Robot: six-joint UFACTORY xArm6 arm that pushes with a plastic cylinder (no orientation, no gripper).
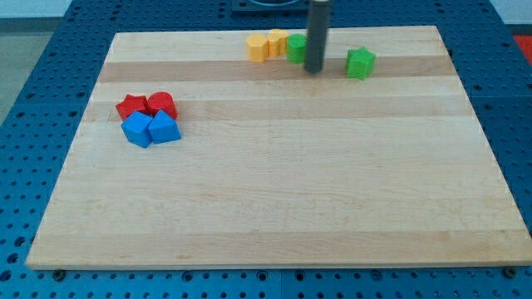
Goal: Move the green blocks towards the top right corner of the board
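Observation:
Two green blocks lie near the view's top. One green block (295,48) is partly hidden behind my rod, touching a yellow block on its left. A green star-shaped block (361,63) lies apart to the right. My tip (313,70) rests on the board just right of the first green block and left of the green star.
Two yellow blocks (258,47) (277,41) sit side by side left of the green block. At the view's left, a red star block (130,107), a red block (161,105) and two blue blocks (138,129) (165,128) form a cluster. The wooden board (274,191) lies on a blue perforated table.

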